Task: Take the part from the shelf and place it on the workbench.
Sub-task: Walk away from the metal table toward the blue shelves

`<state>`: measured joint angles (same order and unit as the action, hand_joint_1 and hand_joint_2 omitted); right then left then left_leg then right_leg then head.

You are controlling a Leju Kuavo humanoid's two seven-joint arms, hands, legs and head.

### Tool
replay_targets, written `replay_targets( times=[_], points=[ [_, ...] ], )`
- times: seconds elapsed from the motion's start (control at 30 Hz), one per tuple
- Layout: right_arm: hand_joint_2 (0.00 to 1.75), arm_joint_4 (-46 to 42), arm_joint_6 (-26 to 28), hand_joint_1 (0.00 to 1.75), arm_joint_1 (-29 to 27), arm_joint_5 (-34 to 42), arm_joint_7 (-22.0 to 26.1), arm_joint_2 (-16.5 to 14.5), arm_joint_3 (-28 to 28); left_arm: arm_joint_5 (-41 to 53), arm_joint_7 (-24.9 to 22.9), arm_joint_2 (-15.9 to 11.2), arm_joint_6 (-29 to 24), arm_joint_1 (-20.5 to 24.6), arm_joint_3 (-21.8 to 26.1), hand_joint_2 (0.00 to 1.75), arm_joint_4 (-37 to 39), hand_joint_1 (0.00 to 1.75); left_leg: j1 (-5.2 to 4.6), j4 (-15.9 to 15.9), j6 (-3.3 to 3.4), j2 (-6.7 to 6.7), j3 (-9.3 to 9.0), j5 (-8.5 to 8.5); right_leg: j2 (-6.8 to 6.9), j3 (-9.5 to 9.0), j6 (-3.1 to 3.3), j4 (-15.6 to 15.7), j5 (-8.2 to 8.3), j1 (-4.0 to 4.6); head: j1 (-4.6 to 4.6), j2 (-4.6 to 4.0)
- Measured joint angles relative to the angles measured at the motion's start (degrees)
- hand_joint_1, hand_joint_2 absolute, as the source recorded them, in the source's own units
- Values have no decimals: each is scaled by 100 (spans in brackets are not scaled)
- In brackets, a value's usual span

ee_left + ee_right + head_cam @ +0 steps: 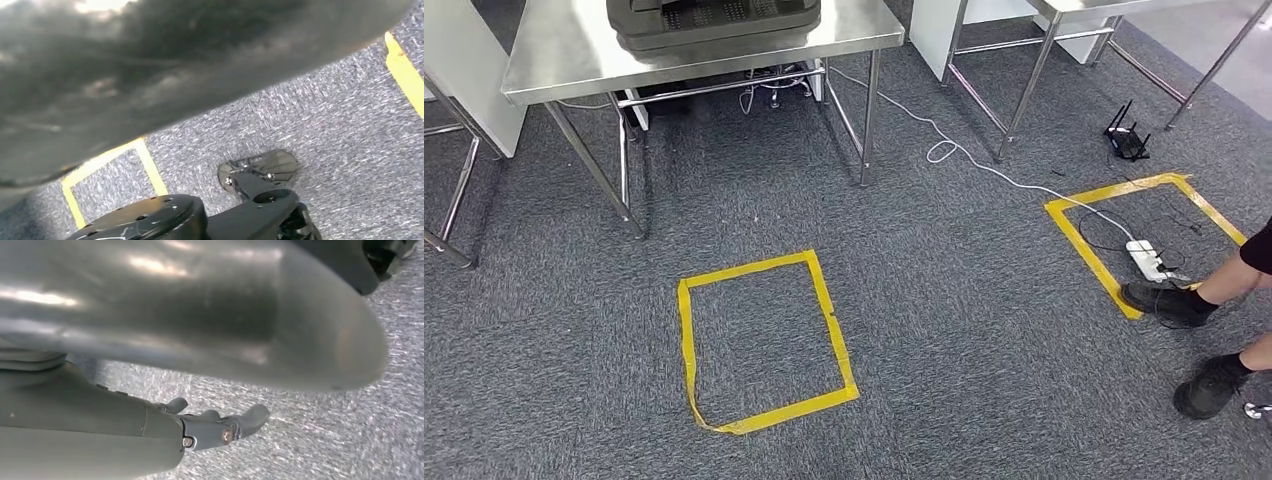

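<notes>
Head view: grey carpet floor (944, 330) with a yellow tape rectangle (764, 345) marked on it. Beyond the rectangle stands a stainless steel table (554, 60), and on its top sits a dark grey moulded part (714, 22), cut off by the picture edge. White cables hang under the table. A second steel table frame (1034, 70) stands to the side of the first. A white cable (984, 165) runs across the floor from the first table to a white power strip (1146, 260), which lies inside a second yellow tape rectangle (1124, 235). A small black router with antennas (1127, 140) sits on the floor beyond that second rectangle. A person's legs in black shoes (1169, 300) stand at the near corner of the second rectangle, one shoe on the tape line.

Left wrist view: a large dark blurred surface (165, 70) sits close to the lens; I cannot tell what it is. Behind it lie grey carpet and strips of yellow tape (150, 170). Whether the left hand is apart or together cannot be told.

Right wrist view: the right hand (215, 427) reaches out from its grey cover over the carpet, fingers (250, 417) extended and lying close together, with nothing between them. A big shiny grey rounded surface (200, 315), out of focus, lies close beside the hand.
</notes>
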<state>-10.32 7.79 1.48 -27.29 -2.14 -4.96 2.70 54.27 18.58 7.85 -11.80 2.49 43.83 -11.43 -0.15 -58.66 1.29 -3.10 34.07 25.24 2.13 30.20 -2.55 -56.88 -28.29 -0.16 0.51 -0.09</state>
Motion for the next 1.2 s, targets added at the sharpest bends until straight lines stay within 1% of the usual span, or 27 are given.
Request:
replay_targets(
  times=[0.07, 0.13, 0.17, 0.23, 0.27, 0.3, 0.33, 0.37, 0.4, 0.47, 0.5, 0.57, 0.63, 0.7, 0.77, 0.8, 0.83, 0.87, 0.93, 0.97, 1.0, 1.03, 1.07, 1.1, 1.13, 1.17, 1.2],
  points=[
    [0, 0, 8, 0, -5, -121, -74, -32, -27, -99, 1, -27, 38, -2, 67, 0, 0, 0, 13, 1, -66, -39, -16, -6, -73, -9, 84, 12, 60, -13, 4, 0],
    [0, 0, 21, 0, -10, -194, -127, -68, -56, -152, -8, -69, 75, -14, 133, 0, 0, 0, 36, -179, -133, 60, 41, 146, -136, -40, 157, 41, 112, -61, 12, 0],
    [0, 0, 26, 0, -7, -209, -137, -87, -66, -162, -16, -90, 90, -23, 160, 0, 0, 0, 45, -438, -161, 146, 141, 323, -165, -52, 188, 51, 135, -88, 20, 0],
    [0, 0, 28, 0, -3, -226, -139, -127, -86, -177, -44, -114, 102, -42, 202, 0, 0, 0, 54, -1192, -198, 277, 441, 734, -225, -35, 212, 44, 150, -86, 30, 0],
    [0, 0, 32, 0, -6, -240, -134, -140, -96, -187, -73, -123, 103, -51, 223, 0, 0, 0, 62, -1501, -214, 297, 564, 850, -259, -31, 212, 41, 151, -85, 30, 0],
    [0, 0, 41, 0, -8, -255, -119, -151, -105, -196, -109, -132, 104, -57, 243, 0, 0, 0, 74, -1620, -225, 305, 600, 853, -298, -32, 211, 36, 150, -87, 29, 0],
    [0, 0, 57, 0, -8, -271, -92, -158, -114, -201, -146, -143, 105, -64, 262, 0, 0, 0, 93, -1513, -236, 309, 530, 747, -344, -36, 209, 30, 150, -92, 29, 0],
    [0, 0, 76, 0, -2, -281, -55, -168, -125, -205, -176, -155, 109, -69, 279, 0, 0, 0, 120, -1192, -247, 330, 357, 560, -395, -41, 202, 18, 145, -101, 28, 0],
    [0, 0, 98, 0, 7, -284, -15, -179, -134, -204, -197, -168, 113, -76, 292, 0, 1, 0, 155, -789, -267, 403, 146, 390, -446, -40, 184, -2, 136, -110, 28, 0],
    [0, 0, 127, 0, 35, -286, 43, -199, -150, -204, -221, -185, 122, -84, 309, 0, 4, 0, 189, -205, -285, 581, -139, 221, -534, 12, 116, -60, 119, -95, 41, 0],
    [0, 0, 134, 0, 43, -287, 58, -206, -153, -203, -227, -190, 125, -84, 315, 0, 6, 0, 182, -112, -272, 637, -172, 227, -569, 51, 72, -69, 123, -92, 44, 0],
    [0, 0, 139, 0, 43, -288, 71, -224, -158, -204, -228, -198, 126, -83, 327, 0, 4, 0, 149, -97, -194, 582, -147, 214, -627, 126, -7, -51, 149, -106, 39, 0],
    [0, 0, 142, 0, 39, -296, 58, -235, -161, -205, -206, -209, 135, -88, 345, 0, -1, 0, 137, -67, -96, 493, -134, 181, -530, 229, -35, -191, 72, -110, 23, 0],
    [0, 0, 142, 0, 53, -299, 10, -246, -163, -198, -174, -219, 163, -88, 359, 0, -4, 0, 121, -50, -21, 381, -106, 161, -354, 524, 9, -775, -218, -99, -5, 0],
    [0, 0, 141, 0, 62, -277, -55, -255, -163, -174, -161, -227, 194, -90, 368, 0, -4, 0, 91, -51, 11, 249, -71, 154, -292, 909, 43, -1541, -523, -95, -22, 0],
    [0, 0, 140, 0, 55, -260, -85, -257, -163, -159, -161, -231, 205, -91, 370, 0, -4, 0, 78, -51, 17, 183, -60, 151, -284, 1002, 30, -1736, -575, -94, -20, 0],
    [0, 0, 139, 0, 44, -242, -110, -258, -163, -147, -158, -234, 210, -90, 370, 0, -4, 0, 68, -52, 20, 120, -55, 148, -272, 971, 2, -1697, -535, -89, -21, 0],
    [0, 0, 138, 0, 33, -226, -129, -259, -163, -136, -154, -236, 213, -88, 370, 0, -4, 0, 61, -52, 22, 58, -56, 147, -234, 807, -31, -1409, -417, -78, -21, 0],
    [0, 0, 137, 0, 34, -209, -152, -257, -163, -122, -143, -236, 217, -83, 370, 0, -4, 0, 37, -55, 13, -64, -73, 149, 19, 324, -40, -547, -136, -28, -19, 0],
    [0, 0, 137, 0, 47, -207, -157, -256, -163, -119, -136, -237, 218, -82, 371, 0, -4, 0, 28, -56, -1, -123, -86, 154, 137, 158, -16, -233, -40, 1, -14, 0],
    [0, 0, 136, 0, 59, -207, -159, -254, -162, -118, -132, -239, 219, -79, 372, 0, -4, 0, 23, -56, -23, -178, -99, 159, 214, 82, 20, -75, 7, 27, -9, 0],
    [0, 0, 137, 0, 63, -206, -163, -251, -162, -118, -130, -240, 219, -73, 372, 0, -4, 0, 24, -48, -53, -236, -115, 159, 204, 89, 56, -46, 28, 44, -4, 0],
    [0, 0, 136, 0, 60, -206, -167, -248, -162, -118, -122, -242, 219, -64, 373, 0, -5, 0, 34, -33, -88, -293, -136, 156, 130, 97, 90, -24, 54, 50, -6, 0],
    [0, 0, 136, 0, 51, -206, -174, -247, -161, -118, -114, -245, 220, -53, 374, 0, -7, 0, 47, -41, -128, -282, -148, 167, 63, 81, 122, 4, 99, 20, -3, 0],
    [0, 0, 134, 0, 41, -205, -186, -247, -161, -118, -98, -251, 220, -46, 376, 0, -9, 0, 59, -101, -165, -193, -137, 225, -2, 62, 153, 33, 146, -15, 1, 0],
    [0, 0, 132, 0, 35, -204, -198, -250, -161, -118, -76, -256, 222, -46, 381, 0, -10, 0, 69, -272, -197, -52, -80, 354, -65, 41, 181, 60, 192, -52, 10, 0],
    [0, 0, 129, 0, 29, -203, -209, -257, -161, -118, -53, -262, 223, -52, 386, 0, -10, 0, 83, -568, -225, 117, 38, 542, -124, 25, 197, 68, 226, -84, 23, 0]
  ],
)
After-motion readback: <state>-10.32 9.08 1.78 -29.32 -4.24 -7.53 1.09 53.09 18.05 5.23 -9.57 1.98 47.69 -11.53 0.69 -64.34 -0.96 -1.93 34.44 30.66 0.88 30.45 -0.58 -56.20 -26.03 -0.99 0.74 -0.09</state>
